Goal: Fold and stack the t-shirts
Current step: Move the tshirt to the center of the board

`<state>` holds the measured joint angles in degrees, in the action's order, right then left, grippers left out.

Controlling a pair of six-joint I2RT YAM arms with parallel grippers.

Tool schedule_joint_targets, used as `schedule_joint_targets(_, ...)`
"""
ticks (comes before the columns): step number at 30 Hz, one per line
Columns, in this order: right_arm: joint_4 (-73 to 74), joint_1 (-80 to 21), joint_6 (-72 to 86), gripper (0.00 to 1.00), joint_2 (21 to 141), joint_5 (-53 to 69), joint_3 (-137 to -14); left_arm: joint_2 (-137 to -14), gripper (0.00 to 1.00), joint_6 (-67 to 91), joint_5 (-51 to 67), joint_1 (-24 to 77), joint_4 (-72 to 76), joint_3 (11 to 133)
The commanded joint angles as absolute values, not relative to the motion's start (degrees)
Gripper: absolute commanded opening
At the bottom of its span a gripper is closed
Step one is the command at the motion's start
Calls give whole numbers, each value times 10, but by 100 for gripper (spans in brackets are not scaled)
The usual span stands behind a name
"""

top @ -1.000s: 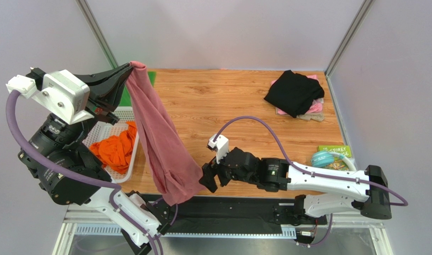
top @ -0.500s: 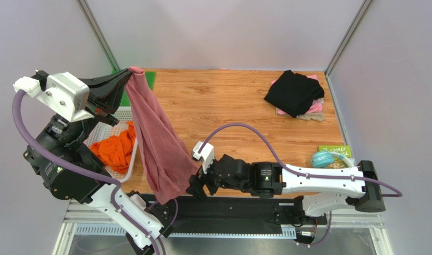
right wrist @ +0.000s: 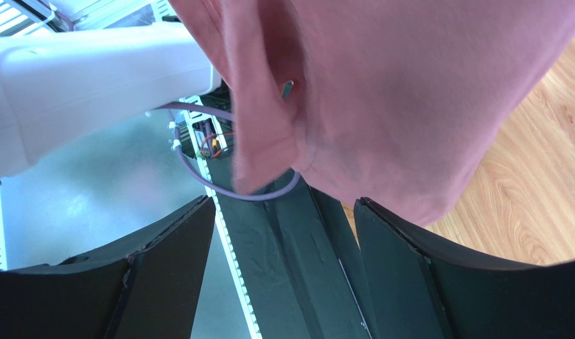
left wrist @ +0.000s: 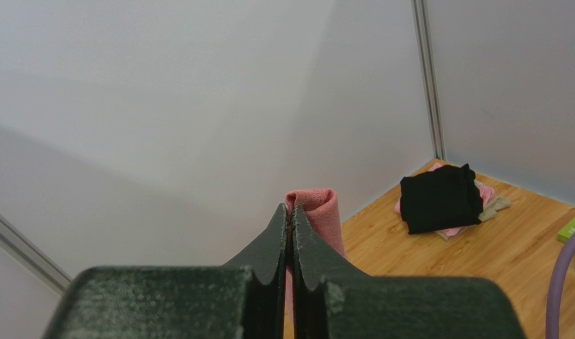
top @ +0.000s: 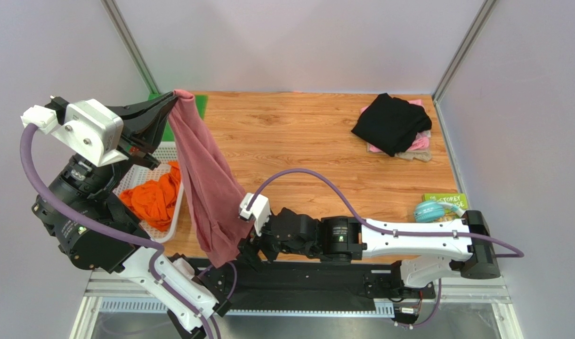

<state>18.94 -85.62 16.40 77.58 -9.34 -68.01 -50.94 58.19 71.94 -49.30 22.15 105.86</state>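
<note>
Pinched in left claw (top: pixel 171 99), dusty-rose t-shirt (top: pixel 209 187) hangs beside right claw (top: pixel 245 253).

A dusty-rose t-shirt (top: pixel 209 191), an orange t-shirt (top: pixel 154 200), a black t-shirt (top: pixel 391 121), a white mesh basket (top: pixel 141 174), and a tan wood-grained table (top: pixel 304 141).

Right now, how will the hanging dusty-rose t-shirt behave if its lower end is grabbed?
Likely floppy: the dusty-rose t-shirt hangs as a limp column from the left fingers. Probably light, since a small pinch holds it. Its lower end may swing or bunch.
</note>
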Motion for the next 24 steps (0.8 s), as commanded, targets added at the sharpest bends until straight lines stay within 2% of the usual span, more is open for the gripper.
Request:
schedule_joint_targets(1,167,-862,143,77,794,-91,-722,-512,0,577,707,-499,235,1068)
schedule_joint_targets(8,171,-867,132,76,825,-80,-755,-515,0,579,708,-498,234,1074)
schedule_joint_targets(12,166,-867,130,67,836,-75,-760,-515,0,579,707,-498,234,1075)
schedule_joint_targets(15,163,-867,128,49,844,-75,-766,-515,0,578,707,-498,233,1075)
schedule_joint_targets(16,165,-867,128,36,848,-75,-768,-516,0,579,707,-498,233,1076)
schedule_joint_targets(18,168,-867,127,18,850,-82,-769,-518,0,578,707,-498,233,1078)
schedule_joint_targets(19,170,-867,125,0,849,-87,-769,-519,0,579,707,-499,232,1078)
schedule_joint_targets(24,180,-866,122,0,815,-161,-743,-520,0,565,709,-499,222,1075)
